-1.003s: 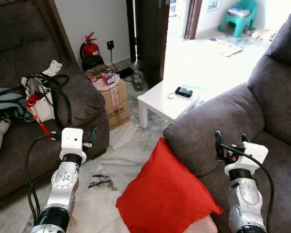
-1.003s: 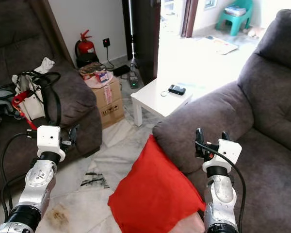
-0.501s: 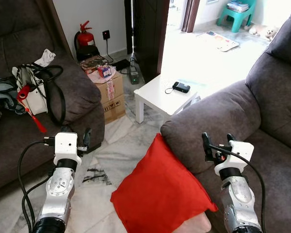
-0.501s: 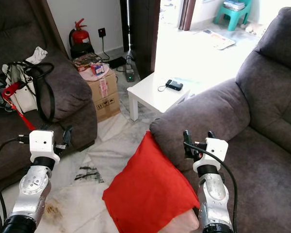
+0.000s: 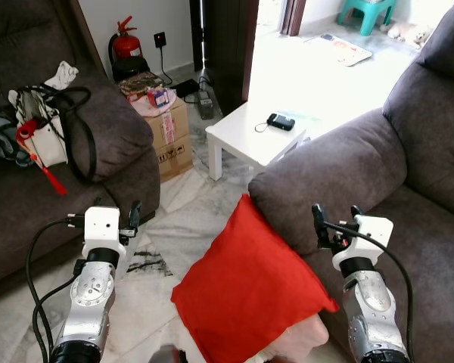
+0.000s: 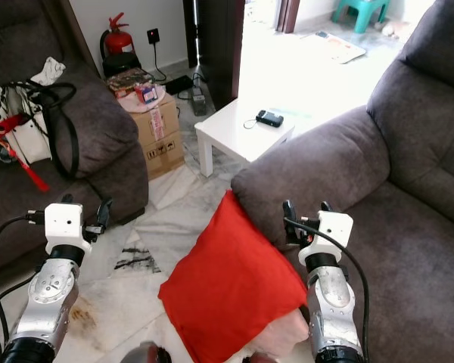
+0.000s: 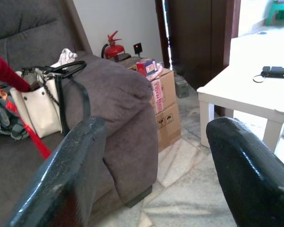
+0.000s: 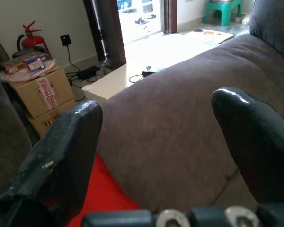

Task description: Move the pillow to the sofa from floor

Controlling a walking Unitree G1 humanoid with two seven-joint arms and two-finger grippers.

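Though propped against sofa (image 5: 340,170), red pillow (image 5: 246,291).

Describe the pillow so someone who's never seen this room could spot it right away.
Find the big grey sofa on the robot's right. At the foot of its rounded armrest, on the marble floor, a square pillow leans tilted against the armrest. It is the only large bright red thing among grey upholstery and pale tiles.

You have a marble floor (image 5: 204,208) carrying the red pillow (image 5: 246,291), which leans against the grey sofa (image 5: 340,178); a white side table (image 5: 257,140) and cardboard box (image 5: 170,140) stand beyond the pillow.
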